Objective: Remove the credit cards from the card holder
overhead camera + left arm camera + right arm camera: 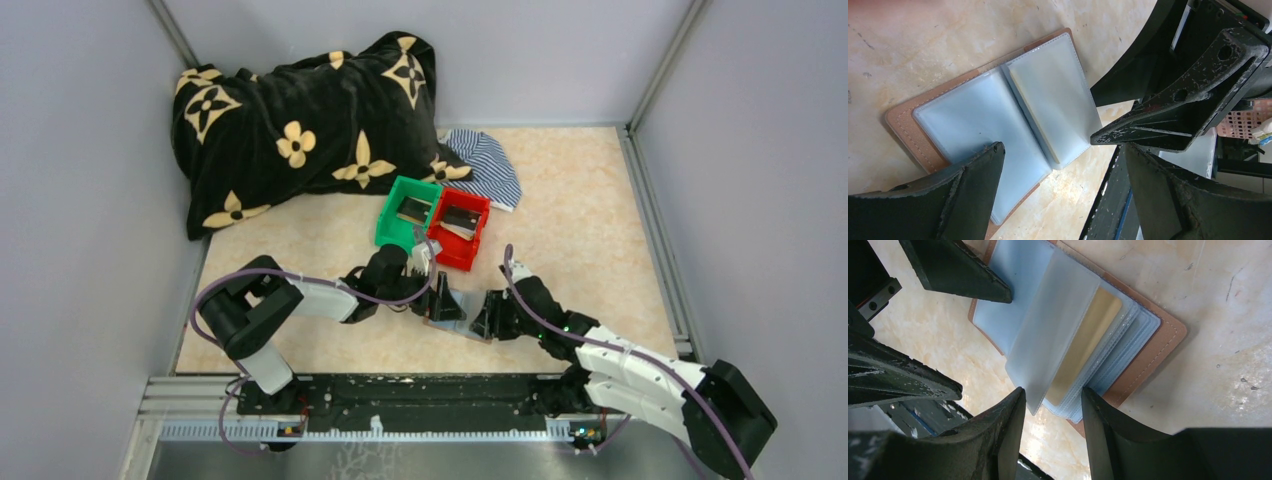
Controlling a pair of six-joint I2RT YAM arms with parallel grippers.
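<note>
The card holder [458, 322] lies open on the table between both grippers, brown cover down. In the left wrist view its clear blue-grey sleeves [978, 120] are spread and a pale card [1048, 95] shows in the right sleeve. In the right wrist view a gold card [1088, 340] sits in a sleeve under a raised leaf, above the brown cover [1153, 350]. My left gripper [1063, 146] is open, with one finger [973, 175] over the holder's left page. My right gripper [1053, 390] is part shut, and the sleeves' lower edges lie between its tips.
A green bin [391, 225] and a red bin [466, 252] stand just behind the holder, each with a flat card inside. A black flower-patterned cushion [300, 120] and a striped cloth [490, 168] lie at the back. Grey walls close in three sides.
</note>
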